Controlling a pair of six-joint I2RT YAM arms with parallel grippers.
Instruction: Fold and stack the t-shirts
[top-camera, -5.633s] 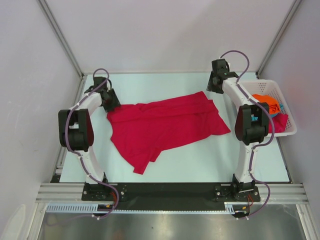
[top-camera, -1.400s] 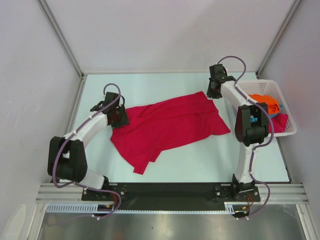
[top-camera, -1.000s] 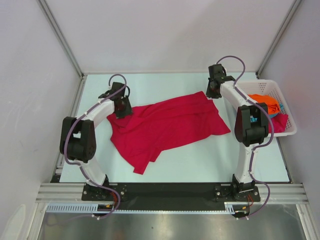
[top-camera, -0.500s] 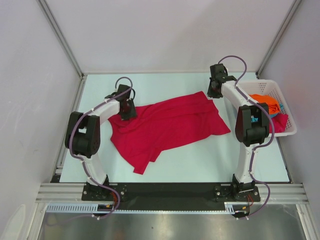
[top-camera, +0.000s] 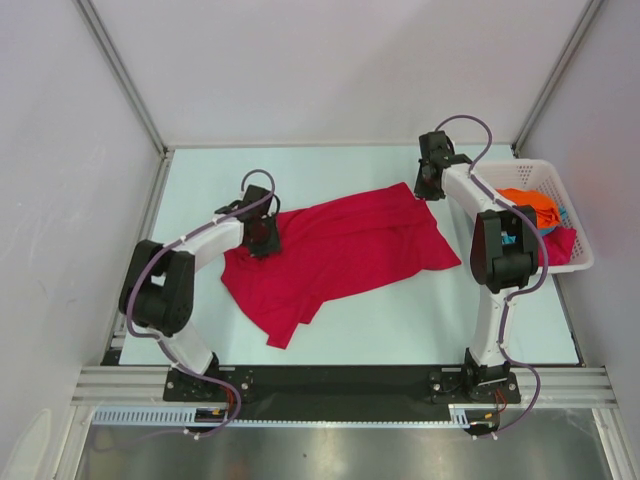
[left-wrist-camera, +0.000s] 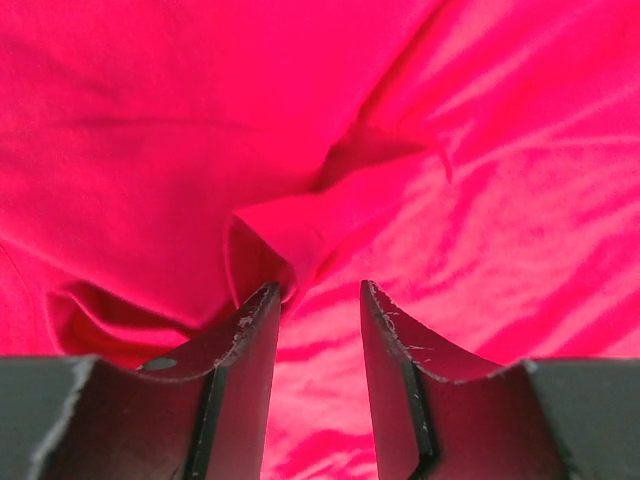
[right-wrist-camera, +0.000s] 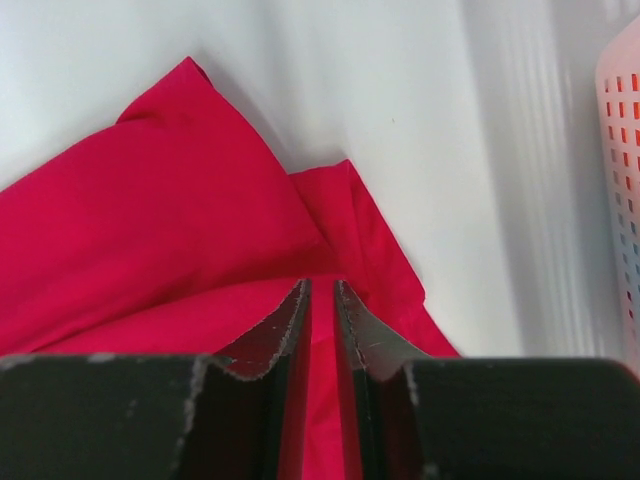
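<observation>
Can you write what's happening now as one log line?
left gripper: jaws open over red t-shirt | right gripper: jaws shut above its far corner

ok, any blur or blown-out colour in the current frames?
Left wrist: red t-shirt fills the frame, colour near saturation, folds readable from shading. Right wrist: white basket at the right edge is clear; shirt edge casts a soft shadow on the table. Top external: even light, sharp, no glare on the cloth.
</observation>
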